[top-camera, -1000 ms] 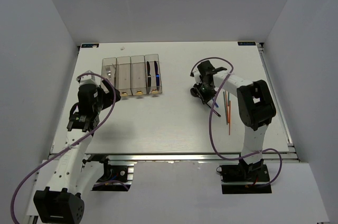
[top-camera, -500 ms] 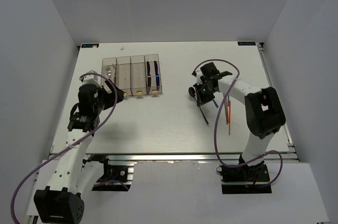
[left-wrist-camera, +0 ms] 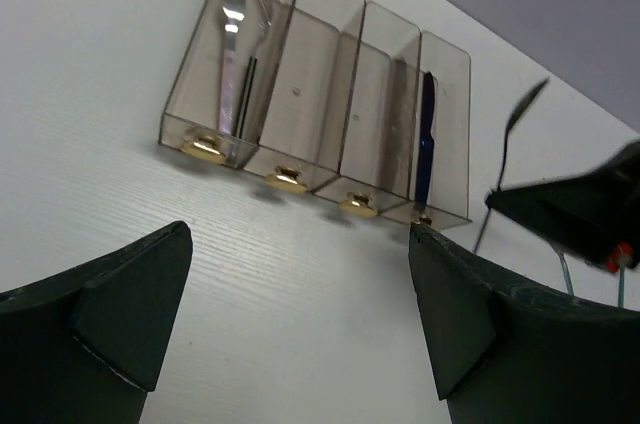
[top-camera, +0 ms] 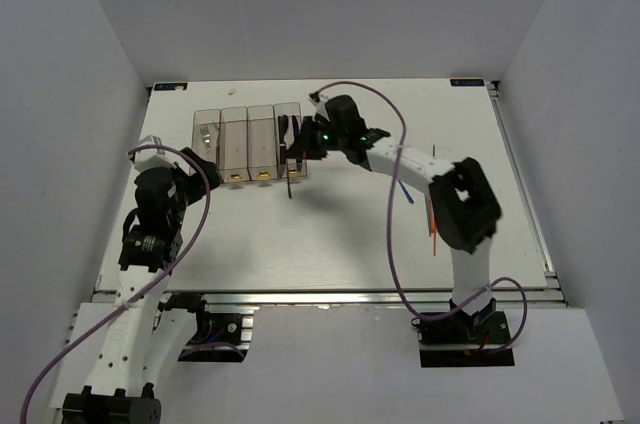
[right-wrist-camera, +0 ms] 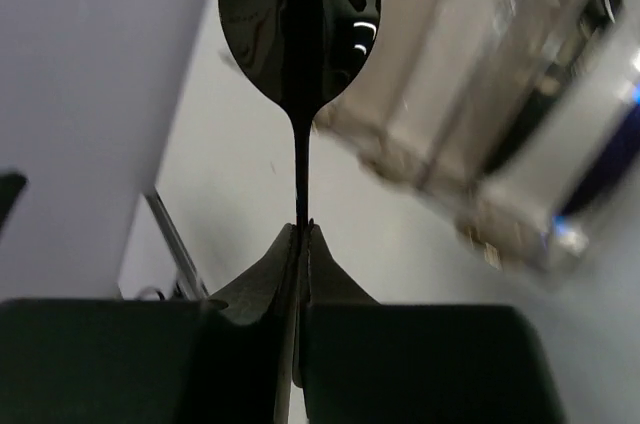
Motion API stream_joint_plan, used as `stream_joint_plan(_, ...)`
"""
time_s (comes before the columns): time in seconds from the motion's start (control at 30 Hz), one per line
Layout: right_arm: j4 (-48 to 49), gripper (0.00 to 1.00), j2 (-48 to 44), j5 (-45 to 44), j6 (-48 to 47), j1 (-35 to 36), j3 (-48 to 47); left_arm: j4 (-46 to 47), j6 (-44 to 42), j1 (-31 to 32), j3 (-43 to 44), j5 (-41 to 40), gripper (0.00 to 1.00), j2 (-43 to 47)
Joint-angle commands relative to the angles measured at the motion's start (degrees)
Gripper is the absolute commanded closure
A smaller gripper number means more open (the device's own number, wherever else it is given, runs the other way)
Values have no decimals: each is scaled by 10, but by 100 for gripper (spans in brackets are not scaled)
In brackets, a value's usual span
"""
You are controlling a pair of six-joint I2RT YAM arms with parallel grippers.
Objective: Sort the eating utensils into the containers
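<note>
My right gripper (top-camera: 297, 152) is shut on the thin handle of the dark spoon (top-camera: 290, 184), hanging over the right end of the containers (top-camera: 248, 140). In the right wrist view the spoon's bowl (right-wrist-camera: 300, 24) stands above the pinched fingertips (right-wrist-camera: 301, 231), with the bins (right-wrist-camera: 500, 134) blurred to the right. The left wrist view shows two silver forks (left-wrist-camera: 238, 54) in the leftmost bin and a blue knife (left-wrist-camera: 427, 139) in the rightmost. There the spoon (left-wrist-camera: 508, 149) hangs just right of the bins. My left gripper (left-wrist-camera: 300, 314) is open over bare table, in front of the bins.
Orange and green chopsticks (top-camera: 431, 214) lie on the table at the right, beside the right arm's elbow. A thin blue piece (top-camera: 403, 192) lies near them. Grey walls close in the table on three sides.
My right arm has swung left from the chopsticks to the bins, carrying the dark spoon in its shut jaws. The left arm has risen a little.
</note>
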State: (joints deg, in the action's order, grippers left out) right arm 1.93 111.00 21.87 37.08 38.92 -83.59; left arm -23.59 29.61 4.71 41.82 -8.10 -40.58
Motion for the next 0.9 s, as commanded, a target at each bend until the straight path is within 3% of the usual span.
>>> stream_joint_plan(0.0, 115, 100, 111, 53, 94, -4, -165, -19, -16, -1, 7, -82, 2, 2)
stream_joint_plan(0.07, 100, 100, 186, 52, 107, -3, -284, -16, -15, 0, 3, -78, 2, -13)
stream_joint_plan(0.2, 133, 100, 263, 22, 124, -7, -397, -22, -19, 0, 5, -70, 2, -29)
stream_joint_plan(0.3, 178, 100, 278, -25, 112, -9, -407, -19, -22, 0, 2, -56, 2, -26)
stream_joint_plan(0.43, 160, 100, 321, -30, 68, -9, -468, -15, -24, 0, 0, -39, 2, -28)
stream_joint_plan(0.6, 141, 100, 314, -72, -25, 8, -420, -15, -26, 0, 1, -24, 2, -34)
stream_joint_plan(0.87, 95, 100, 301, -135, -81, 32, -385, -15, -28, 1, 0, -14, 2, -35)
